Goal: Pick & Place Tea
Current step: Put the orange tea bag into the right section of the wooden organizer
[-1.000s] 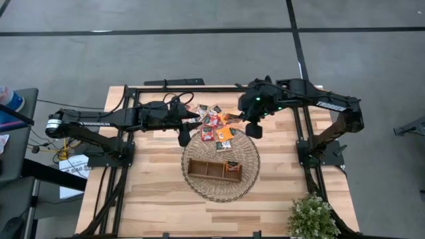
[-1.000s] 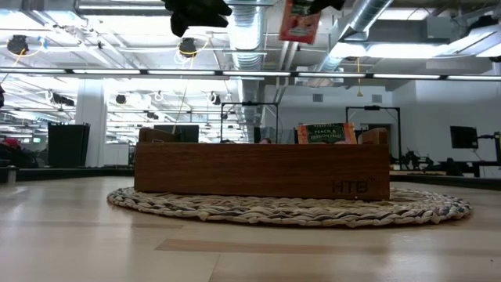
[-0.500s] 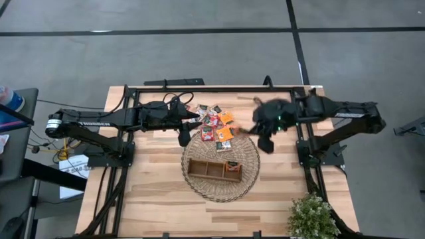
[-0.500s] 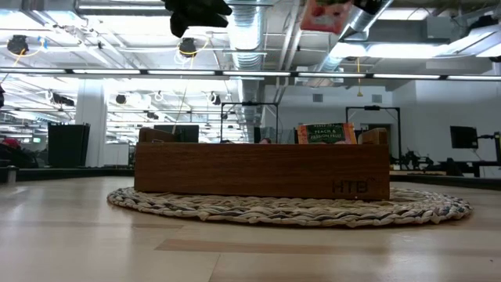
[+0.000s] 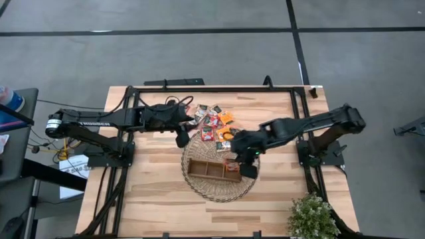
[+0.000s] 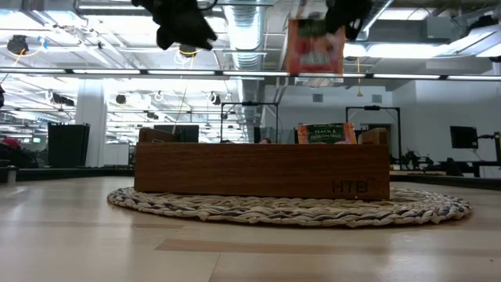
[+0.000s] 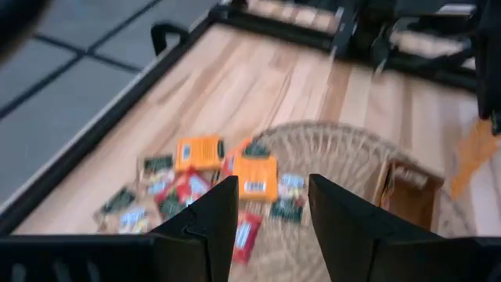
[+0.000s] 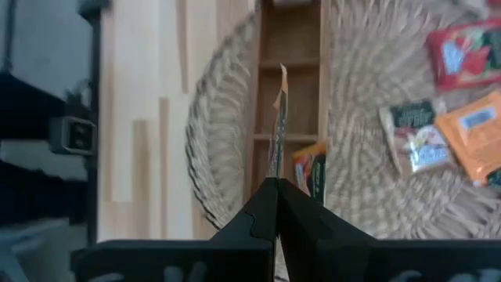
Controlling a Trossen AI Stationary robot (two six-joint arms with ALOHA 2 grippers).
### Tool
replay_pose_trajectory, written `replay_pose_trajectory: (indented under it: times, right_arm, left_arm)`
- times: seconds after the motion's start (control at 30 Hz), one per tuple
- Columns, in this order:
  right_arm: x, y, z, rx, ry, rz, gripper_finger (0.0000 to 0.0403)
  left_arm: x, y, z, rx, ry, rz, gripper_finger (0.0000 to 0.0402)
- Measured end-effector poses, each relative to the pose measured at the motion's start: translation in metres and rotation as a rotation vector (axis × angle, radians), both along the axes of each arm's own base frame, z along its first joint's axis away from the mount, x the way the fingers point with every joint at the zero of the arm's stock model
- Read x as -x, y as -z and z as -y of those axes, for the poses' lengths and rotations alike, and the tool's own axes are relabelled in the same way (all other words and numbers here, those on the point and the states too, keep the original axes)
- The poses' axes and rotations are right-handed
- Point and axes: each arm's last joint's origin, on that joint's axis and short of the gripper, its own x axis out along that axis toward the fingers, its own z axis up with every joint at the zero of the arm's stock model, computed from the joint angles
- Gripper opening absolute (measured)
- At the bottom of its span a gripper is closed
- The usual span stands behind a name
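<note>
A round wicker mat (image 5: 199,189) lies mid-tabletop (image 5: 153,199), a brown three-compartment wooden tray (image 5: 204,169) on it. A green potted plant (image 5: 311,218) stands at one tabletop corner.

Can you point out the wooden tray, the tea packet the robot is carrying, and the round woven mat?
Wooden tray (image 6: 235,168), low view, its front wall.
Carried red tea packet (image 6: 314,47), low view, its face, hanging from the right pincer.
Round woven mat (image 5: 249,156), high view, bare weave beside the tray.

Bright overhead ceiling light; left wrist view motion-blurred.
</note>
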Motion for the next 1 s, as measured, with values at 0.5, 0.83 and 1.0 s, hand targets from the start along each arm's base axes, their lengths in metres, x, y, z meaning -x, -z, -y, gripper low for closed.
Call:
replay_pose_trajectory:
  times: [0.5,0.83,1.0]
  right_arm:
    - [-0.027,0.054,-0.011,0.028,0.012,-0.19,0.0]
    - [-0.024,0.057,-0.01,0.046,0.004,-0.216,0.0]
    - [-0.022,0.066,-0.009,0.064,0.005,-0.232,0.0]
  left_arm:
    - [0.007,0.009,0.0,-0.022,0.019,-0.13,0.0149]
    - [0.007,0.009,0.0,-0.023,0.02,-0.129,0.0149]
    - [0.007,0.009,0.0,-0.023,0.02,-0.127,0.0149]
